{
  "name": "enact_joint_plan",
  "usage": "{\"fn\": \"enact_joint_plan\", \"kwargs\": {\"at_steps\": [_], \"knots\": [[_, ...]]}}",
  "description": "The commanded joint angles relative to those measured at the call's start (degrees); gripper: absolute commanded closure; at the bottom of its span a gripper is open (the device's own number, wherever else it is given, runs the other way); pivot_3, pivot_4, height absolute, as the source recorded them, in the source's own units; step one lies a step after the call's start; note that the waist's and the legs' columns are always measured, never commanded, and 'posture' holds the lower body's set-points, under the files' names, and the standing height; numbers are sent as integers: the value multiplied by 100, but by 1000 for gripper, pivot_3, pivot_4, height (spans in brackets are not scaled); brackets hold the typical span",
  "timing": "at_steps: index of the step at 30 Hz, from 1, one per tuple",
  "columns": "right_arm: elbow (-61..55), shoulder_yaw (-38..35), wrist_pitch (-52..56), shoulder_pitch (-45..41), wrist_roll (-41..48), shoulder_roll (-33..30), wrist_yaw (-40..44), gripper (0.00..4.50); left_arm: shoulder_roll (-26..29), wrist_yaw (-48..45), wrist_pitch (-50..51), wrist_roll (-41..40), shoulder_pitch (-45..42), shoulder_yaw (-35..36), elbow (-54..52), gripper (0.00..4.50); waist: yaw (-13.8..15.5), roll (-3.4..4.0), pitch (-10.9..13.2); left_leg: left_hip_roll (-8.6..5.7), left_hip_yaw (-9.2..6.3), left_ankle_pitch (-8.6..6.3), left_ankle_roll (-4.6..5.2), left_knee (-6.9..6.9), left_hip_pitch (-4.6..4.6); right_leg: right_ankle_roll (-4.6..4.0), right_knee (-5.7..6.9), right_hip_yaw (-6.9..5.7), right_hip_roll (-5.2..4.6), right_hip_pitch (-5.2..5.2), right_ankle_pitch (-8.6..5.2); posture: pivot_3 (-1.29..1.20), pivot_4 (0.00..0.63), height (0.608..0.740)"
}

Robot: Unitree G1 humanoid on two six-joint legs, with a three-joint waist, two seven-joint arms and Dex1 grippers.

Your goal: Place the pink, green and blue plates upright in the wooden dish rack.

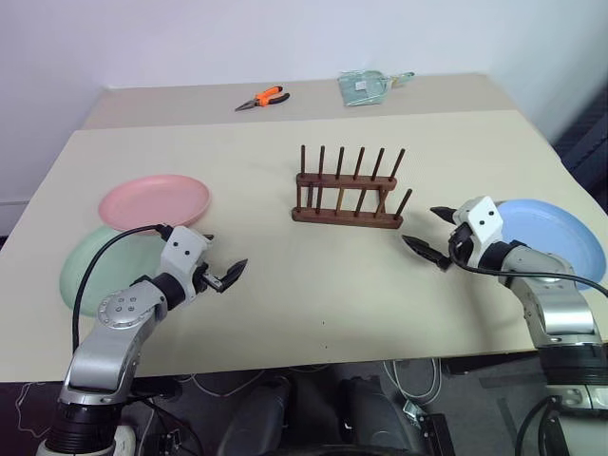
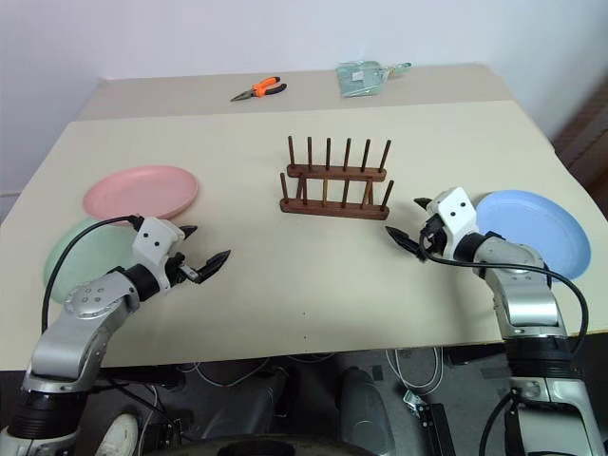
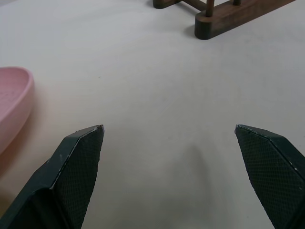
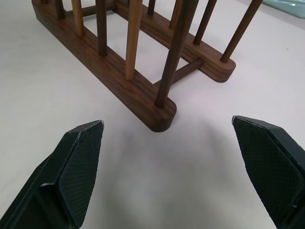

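The wooden dish rack (image 1: 347, 195) stands empty at the middle of the table, its pegs upright. On the left lies the pink plate (image 1: 154, 200), and the green plate (image 1: 87, 275) lies flat just in front of it, partly covered by my left arm. The blue plate (image 1: 551, 237) lies flat at the right edge. My left gripper (image 1: 226, 251) hovers open beside the green plate, pointing toward the rack. Just right of the rack's near end (image 4: 157, 112), my right gripper (image 1: 419, 225) is open and holds nothing, with the blue plate behind it.
Orange-handled pliers (image 1: 263, 98) and a clear packet (image 1: 366, 86) lie at the far side. The beige table (image 1: 313, 294) has bare room in front of the rack, between the two grippers. Its front edge runs close under both arms.
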Motion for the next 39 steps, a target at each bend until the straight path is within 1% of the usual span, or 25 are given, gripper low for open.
{"fn": "enact_joint_plan", "kwargs": {"at_steps": [1,5,8,11,13,15,17,19,23,25,27,30,34,36,39], "knots": [[29,43,-170,-219,-78,78,-80,87,-42,43,-89,15,-68,-74,-152,0,-2,0,0,0,0,0,0,0,0,0,0,0,0,0,0,0,150,727],[167,78,-296,-302,-166,111,-126,87,-80,80,-84,42,-76,-144,-173,0,3,0,0,0,0,0,0,0,0,1,0,0,0,0,1,0,150,727],[208,203,-236,-401,-149,180,-48,87,-199,77,-113,25,-299,-274,-43,0,8,0,0,0,0,0,0,-1,0,2,-1,0,0,0,1,0,150,727],[48,325,86,-317,-38,197,136,87,-310,-22,-198,102,-718,-538,395,0,19,-1,0,0,-1,0,0,4,0,3,0,-4,0,4,2,0,150,727],[-175,370,205,-216,-11,264,100,87,-322,-176,-347,208,-1028,-748,811,0,9,-2,0,-1,-1,0,0,5,0,11,0,-4,0,4,6,0,150,727],[-485,292,361,-107,160,396,23,87,-382,-391,-657,448,-1587,-1102,1537,0,15,-1,0,-1,-1,0,0,2,0,13,0,-3,0,1,8,0,150,727],[-862,207,570,42,343,526,-73,87,-572,-688,-1041,587,-2357,-1363,2660,0,25,-1,0,0,-4,1,-1,2,-1,14,2,-6,2,-1,8,0,150,727],[-1122,183,643,225,317,579,-219,87,-712,-1043,-1500,774,-3025,-1607,3769,0,25,-4,1,-1,-6,1,-2,7,-2,15,1,-9,1,2,9,0,150,727],[-1618,39,710,689,261,579,-532,87,-1068,-1647,-2265,957,-4116,-1804,5657,0,11,-7,0,-6,-5,-4,13,5,-7,18,-10,-8,-4,0,9,0,150,727],[-1788,-72,699,898,231,572,-699,87,-1262,-1961,-2587,1022,-4519,-1832,6429,0,3,-7,1,-6,-6,-2,21,3,-15,19,-10,-11,-4,-9,8,0,150,727],[-2011,-202,713,1189,206,559,-864,87,-1447,-2107,-2929,1264,-4838,-1960,7162,0,12,-8,0,-7,-5,0,21,6,-19,20,-7,-10,-5,-13,9,0,150,727],[-2251,-278,757,1463,190,567,-1010,0,-1663,-2197,-3241,1292,-5080,-1832,7781,819,11,-10,-3,-7,-6,-1,21,12,-19,22,-7,-11,-6,-7,10,0,150,727],[-2333,-229,751,1581,128,559,-1095,0,-1755,-2432,-3490,1280,-5029,-1744,7876,2894,2,-11,-3,-7,-7,-1,23,18,-17,23,-5,-12,-5,-4,10,0,150,727],[-2328,-195,746,1591,100,537,-1106,0,-1743,-2503,-3541,1303,-4924,-1731,7764,3718,-2,-11,-3,-6,-7,-1,23,24,-17,23,0,-12,-4,-4,10,0,150,727],[-2296,-172,767,1610,41,438,-1061,0,-1680,-2639,-3519,1295,-4689,-1731,7364,3744,-4,-10,-4,-6,-7,-1,24,24,-17,24,0,-12,-4,-4,9,0,150,727]]}}
